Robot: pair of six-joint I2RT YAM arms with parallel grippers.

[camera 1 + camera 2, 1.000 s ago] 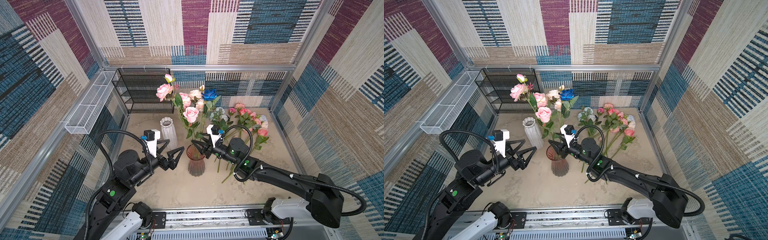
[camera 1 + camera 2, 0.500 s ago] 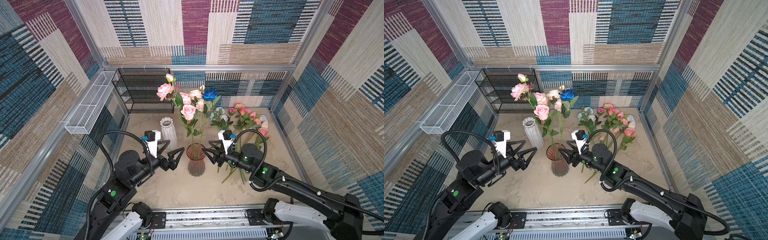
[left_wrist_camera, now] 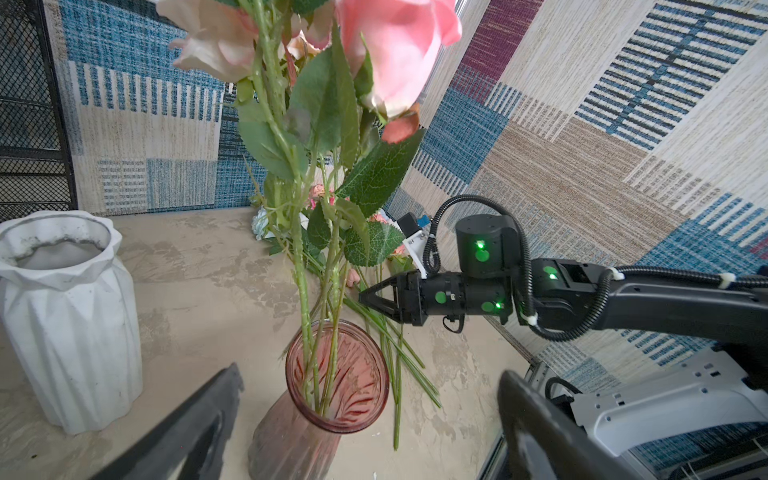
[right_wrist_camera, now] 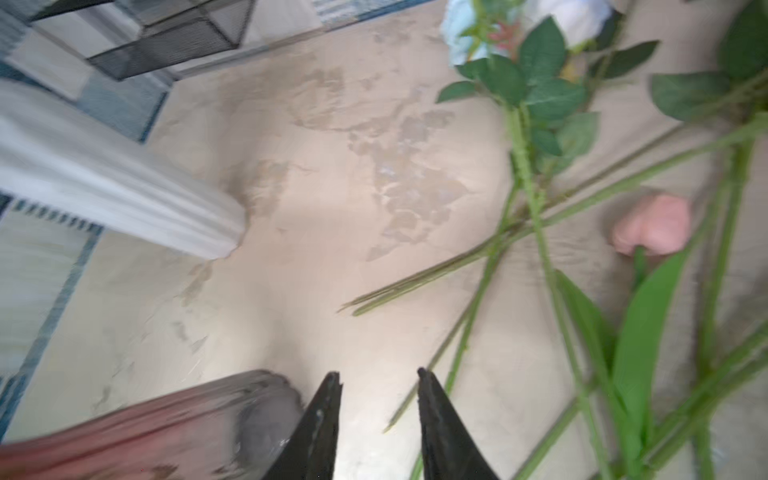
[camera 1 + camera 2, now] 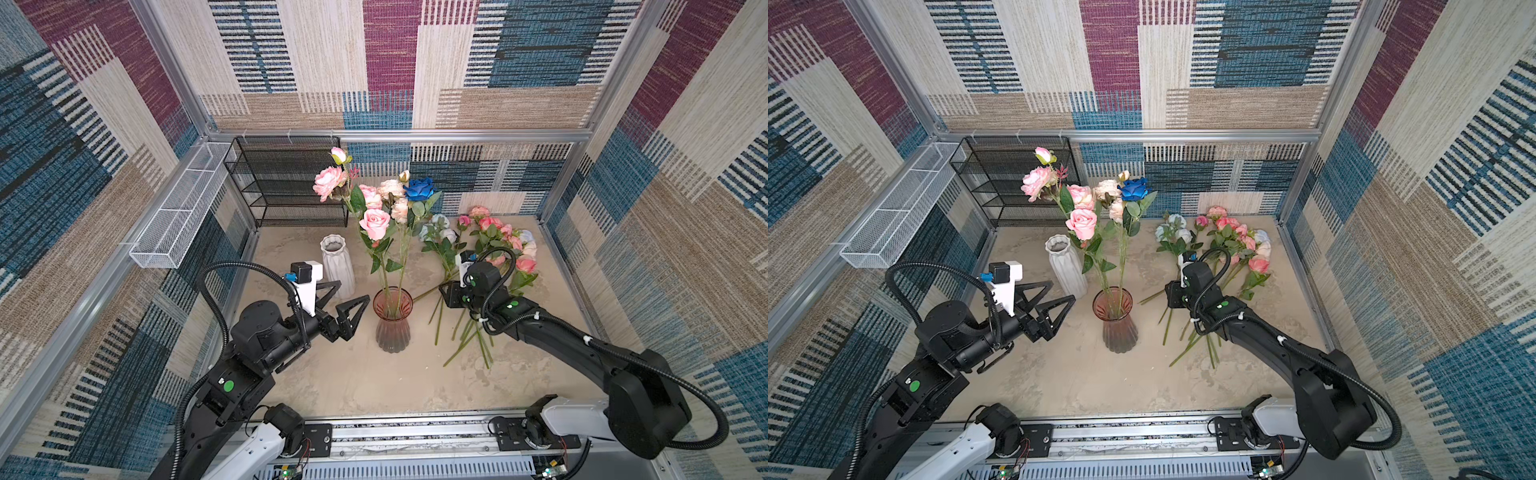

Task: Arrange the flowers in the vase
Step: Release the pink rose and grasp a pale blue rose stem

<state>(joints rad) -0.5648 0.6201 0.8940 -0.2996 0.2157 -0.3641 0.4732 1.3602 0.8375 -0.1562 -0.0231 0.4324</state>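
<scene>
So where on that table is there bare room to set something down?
Bare: the front strip of table between the pink vase and the rail, and the patch between the white vase and the loose flowers. Crowded: the right side, where they lie.

Some flowers (image 5: pixel 375 222) upright in pink vase (image 5: pixel 392 328), loose flowers (image 5: pixel 525 264) alongside

right gripper (image 4: pixel 376 376): left vase (image 5: pixel 392 328) rim, now over loose stems (image 5: pixel 465 336) | jaws: seemingly narrower
</scene>
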